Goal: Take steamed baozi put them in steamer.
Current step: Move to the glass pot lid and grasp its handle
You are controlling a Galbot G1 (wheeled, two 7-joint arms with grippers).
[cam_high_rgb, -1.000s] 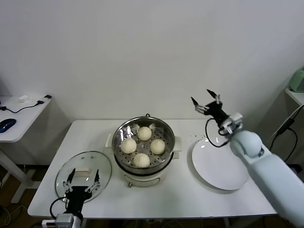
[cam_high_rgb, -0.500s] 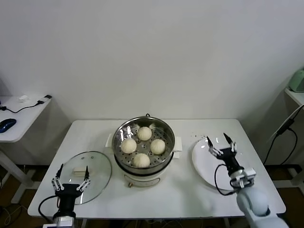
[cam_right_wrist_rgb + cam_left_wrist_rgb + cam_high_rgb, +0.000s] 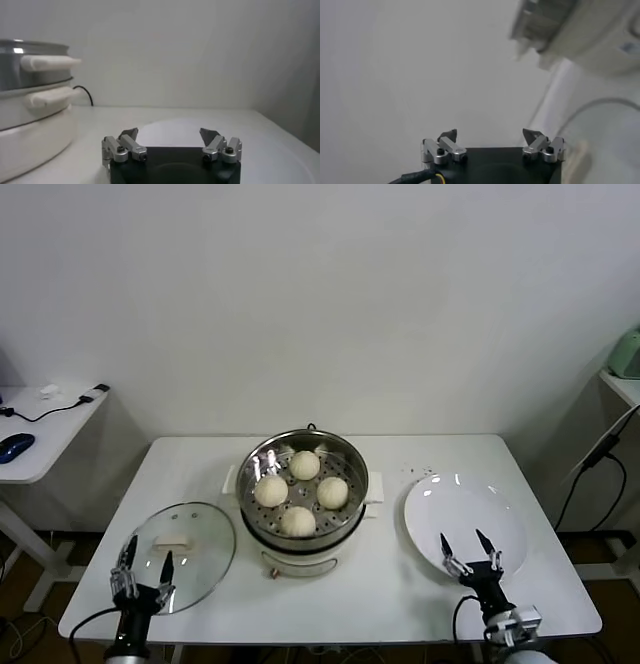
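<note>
Both arms sit low: right gripper (image 3: pixel 468 546) at 5 o'clock, fingers spread, empty; left gripper (image 3: pixel 142 566) at 7 o'clock, likewise spread.

Four cream-white steamed baozi (image 3: pixel 304 465) sit in the steamer (image 3: pixel 355 464), a shiny steel basket with a dotted, perforated floor on a cream-white pot base. The table (image 3: pixel 390 584) is plain white, and so is the plate (image 3: pixel 470 509). The lid (image 3: pixel 205 539) is clear glass with a cream handle. Both grippers are black with silver finger links.
</note>
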